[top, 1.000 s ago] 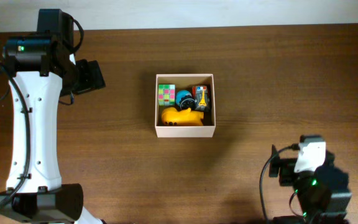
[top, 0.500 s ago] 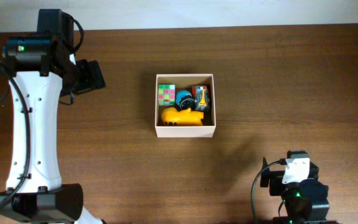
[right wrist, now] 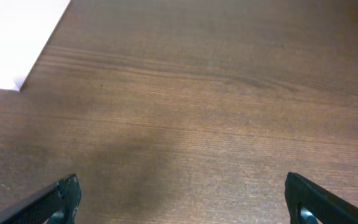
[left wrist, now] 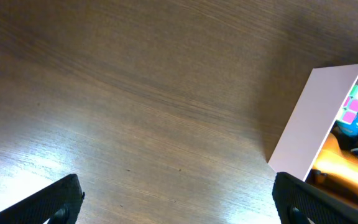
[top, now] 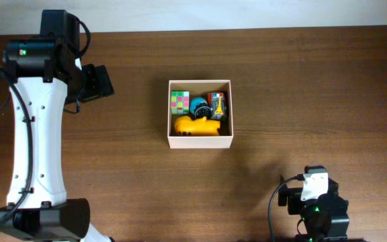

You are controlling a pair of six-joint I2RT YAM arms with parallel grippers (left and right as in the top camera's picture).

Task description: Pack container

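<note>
**Overhead: box packed at the middle, both my arms well off**

Overhead, the container (top: 200, 142) sits near the middle of the table (top: 301, 81), square to its edges, white walls up and no lid. Four things lie inside it: a colourful puzzle cube (top: 179, 102) in the far left corner, a blue round toy (top: 199, 106) beside it, an orange-and-dark toy (top: 218, 105) against the right wall, and a yellow toy (top: 197, 126) along the near wall.

My left gripper (top: 106, 82) hangs over bare wood, well to the left of the container. From the left wrist, its two fingertips (left wrist: 58, 199) show only at the bottom corners of the frame. The jaws are spread wide with nothing between them. The container's white wall (left wrist: 303, 124) stands at the right edge, with yellow and blue showing over its rim.

My right gripper (top: 289, 199) is low at the near right of the table, well apart from the container. Its jaws are spread wide too — only wood between them. A white patch (right wrist: 11, 37) fills that view's top left corner; I cannot tell what it is.
</note>
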